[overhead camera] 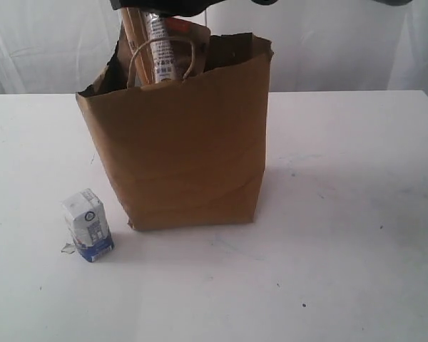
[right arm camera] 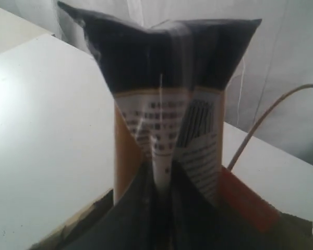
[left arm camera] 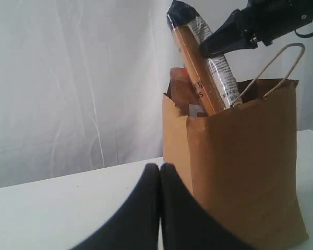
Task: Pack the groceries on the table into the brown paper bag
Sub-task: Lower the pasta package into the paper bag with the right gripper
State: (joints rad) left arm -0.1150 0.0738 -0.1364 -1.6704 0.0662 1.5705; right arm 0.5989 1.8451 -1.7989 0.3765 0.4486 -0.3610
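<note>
Brown kraft paper bag [overhead camera: 185,157] stands upright on the white worktop [overhead camera: 357,214]. Long dark-blue packet [overhead camera: 160,43] leans out of its top, pinched by the right claw [left arm camera: 211,47]. Small white-blue carton [overhead camera: 89,224] stands just beside the bag. Left claw [left arm camera: 159,182] is closed, empty.

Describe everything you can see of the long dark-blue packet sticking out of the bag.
The long dark-blue packet looks like a glossy plastic sleeve with a flat crimped dark-blue top end, a tan-orange side and a white panel with small print and a barcode. It stands tilted, with its lower part inside the brown paper bag and its upper part above the rim. The right gripper pinches its upper part.
</note>
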